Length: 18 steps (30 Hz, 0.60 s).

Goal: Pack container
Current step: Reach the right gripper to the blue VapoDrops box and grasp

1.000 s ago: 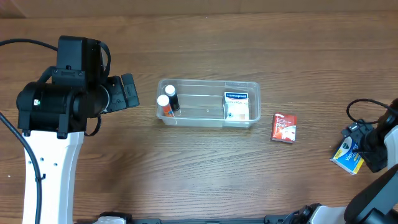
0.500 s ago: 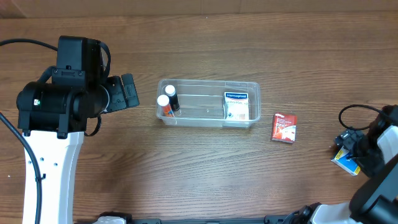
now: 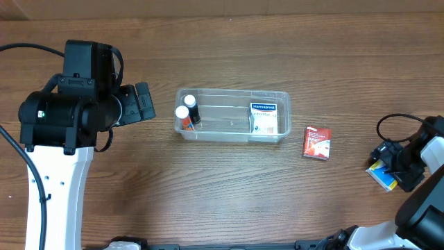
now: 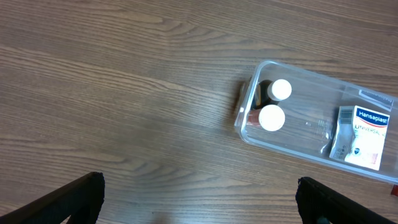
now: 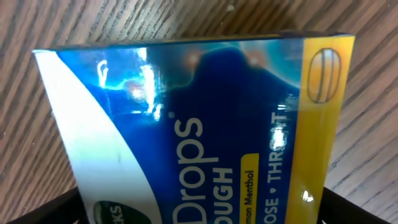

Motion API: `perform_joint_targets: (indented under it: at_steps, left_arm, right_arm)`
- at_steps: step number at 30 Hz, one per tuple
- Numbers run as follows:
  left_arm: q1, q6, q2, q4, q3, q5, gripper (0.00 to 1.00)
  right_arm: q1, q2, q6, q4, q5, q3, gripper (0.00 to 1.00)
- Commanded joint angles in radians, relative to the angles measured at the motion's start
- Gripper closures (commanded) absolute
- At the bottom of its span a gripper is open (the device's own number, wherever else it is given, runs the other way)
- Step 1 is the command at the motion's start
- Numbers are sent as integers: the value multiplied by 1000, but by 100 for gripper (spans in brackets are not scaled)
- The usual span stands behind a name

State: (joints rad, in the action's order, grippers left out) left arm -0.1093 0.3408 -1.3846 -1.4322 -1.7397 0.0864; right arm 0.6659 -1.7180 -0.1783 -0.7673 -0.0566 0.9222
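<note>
The clear container lies mid-table and holds two white-capped bottles at its left end and a Hansaplast box at its right end. It also shows in the left wrist view. My left gripper is open and empty, left of the container, with its fingers wide apart over bare wood. My right gripper is at the far right, shut on a blue and yellow cough drops box. That box fills the right wrist view.
A small red box lies flat on the table right of the container, between it and my right gripper. A black cable loops by the right arm.
My right gripper has shifted a little left and up with the cough drops box. The left arm, the container and the red box have not moved.
</note>
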Motion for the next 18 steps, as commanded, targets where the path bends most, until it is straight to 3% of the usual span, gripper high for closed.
perform_joint_targets:
  at_steps: [1, 18]
  left_arm:
    - [4, -12, -2, -3, 3, -5, 0]
    - [4, -12, -2, -5, 3, -5, 0]
  right_arm:
    - [-4, -63, 3, 11, -2, -30, 12]
    - [-4, -63, -4, -2, 11, 1, 33]
